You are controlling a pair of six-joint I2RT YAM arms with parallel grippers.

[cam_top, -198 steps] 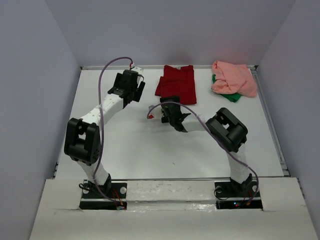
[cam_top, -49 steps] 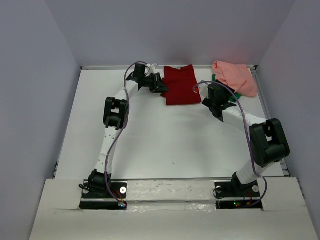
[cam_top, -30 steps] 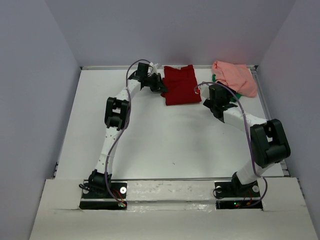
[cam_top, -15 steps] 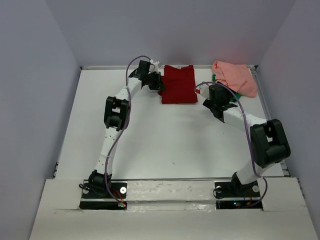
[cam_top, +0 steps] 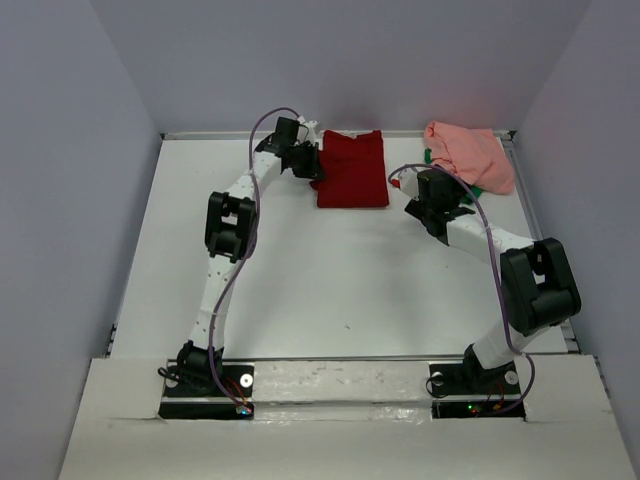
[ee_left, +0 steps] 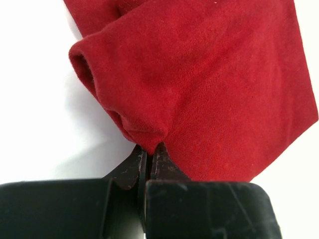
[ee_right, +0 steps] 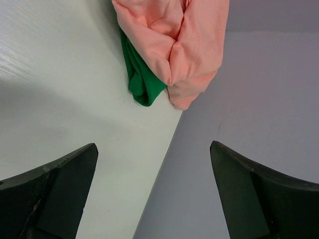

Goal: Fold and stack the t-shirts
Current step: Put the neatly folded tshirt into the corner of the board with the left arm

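A folded dark red t-shirt (cam_top: 353, 169) lies at the back middle of the table. My left gripper (cam_top: 312, 166) is shut on its left edge; in the left wrist view the red cloth (ee_left: 209, 84) bunches into a fold pinched between the closed jaws of the left gripper (ee_left: 149, 149). A salmon pink t-shirt (cam_top: 466, 156) lies crumpled at the back right over a bit of green fabric (cam_top: 462, 192). My right gripper (cam_top: 446, 205) hangs open to the left of that pile, holding nothing. The right wrist view shows the pink shirt (ee_right: 177, 40) and green cloth (ee_right: 141, 79) ahead of its spread fingers (ee_right: 60, 184).
Grey walls close in the table on three sides. The table's right edge (ee_right: 164, 149) runs just beside the pink pile, and a raised rim (cam_top: 545, 250) lines that side.
My left gripper has dragged the red shirt a little left. The right arm has moved up and over toward the pink pile.
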